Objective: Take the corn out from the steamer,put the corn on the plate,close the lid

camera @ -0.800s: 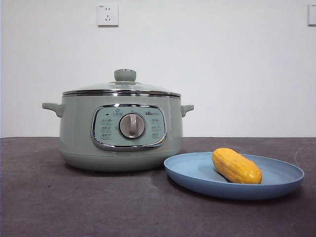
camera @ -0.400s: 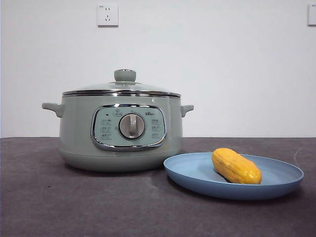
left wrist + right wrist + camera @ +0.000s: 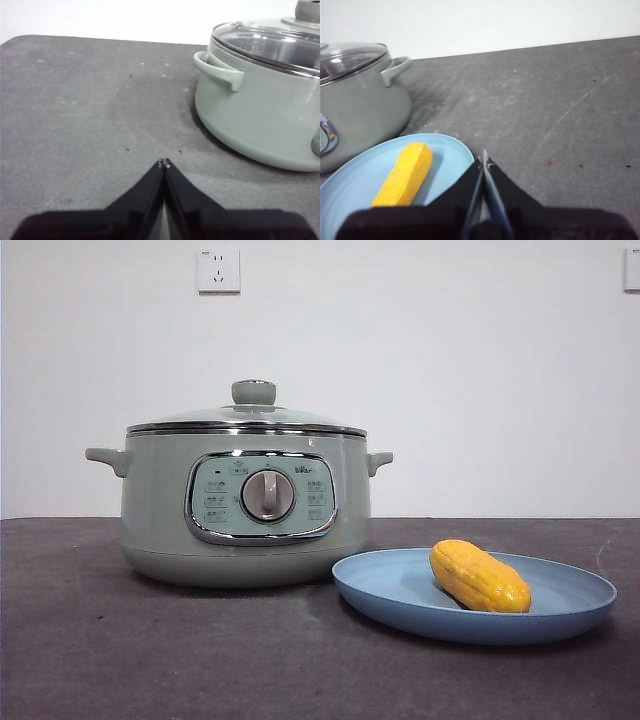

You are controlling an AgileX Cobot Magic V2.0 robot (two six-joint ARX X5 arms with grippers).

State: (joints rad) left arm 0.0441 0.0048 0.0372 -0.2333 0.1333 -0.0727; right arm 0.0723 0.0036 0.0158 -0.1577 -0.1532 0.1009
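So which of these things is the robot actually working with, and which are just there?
Part of the job:
- corn, lying on the plate
- steamer
- lid, on the steamer
- left gripper and right gripper, both shut, empty

Just there:
- wall socket
- dark table

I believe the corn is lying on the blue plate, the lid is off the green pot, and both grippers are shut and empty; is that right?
One detail is wrong: the lid is on the pot, not off it, as the front view shows. The rest holds: the corn lies on the blue plate, and the left gripper and right gripper are shut and empty.
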